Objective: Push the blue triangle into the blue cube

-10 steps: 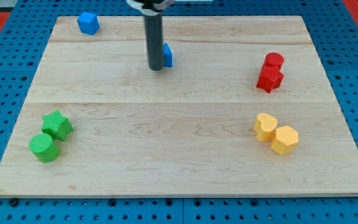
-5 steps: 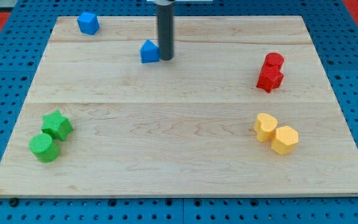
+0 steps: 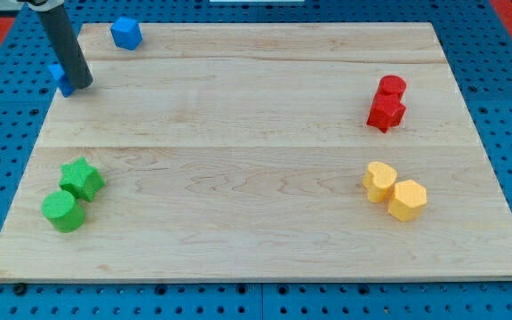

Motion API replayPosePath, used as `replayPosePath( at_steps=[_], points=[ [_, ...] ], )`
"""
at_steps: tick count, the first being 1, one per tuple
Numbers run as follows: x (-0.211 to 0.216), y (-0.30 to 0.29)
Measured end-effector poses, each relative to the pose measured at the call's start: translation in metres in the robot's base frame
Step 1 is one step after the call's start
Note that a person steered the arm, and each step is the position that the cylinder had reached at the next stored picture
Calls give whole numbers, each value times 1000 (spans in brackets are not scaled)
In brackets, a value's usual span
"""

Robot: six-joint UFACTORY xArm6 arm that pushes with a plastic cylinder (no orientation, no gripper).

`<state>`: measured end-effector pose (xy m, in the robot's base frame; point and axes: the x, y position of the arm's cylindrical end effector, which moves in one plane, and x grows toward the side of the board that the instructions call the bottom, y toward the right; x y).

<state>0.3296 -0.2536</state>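
The blue triangle (image 3: 60, 78) lies at the board's left edge, mostly hidden behind my rod, only its left part showing. My tip (image 3: 81, 85) rests against its right side. The blue cube (image 3: 125, 33) sits near the board's top left corner, up and to the right of the triangle and apart from it.
A green star (image 3: 82, 178) and a green cylinder (image 3: 63, 211) sit at the bottom left. Two red blocks (image 3: 387, 103) stand at the right. Two yellow blocks (image 3: 395, 191) lie at the lower right. The wooden board's left edge (image 3: 50, 116) is close to the triangle.
My tip has swept far to the left, and the blue triangle has slid with it from the upper middle to the board's left edge. The other blocks have not moved.
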Motion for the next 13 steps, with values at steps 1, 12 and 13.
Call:
replayPosePath(
  at_steps=[1,12,13],
  points=[
    [5,1],
    [-37,-35],
    [-53,-29]
  ],
)
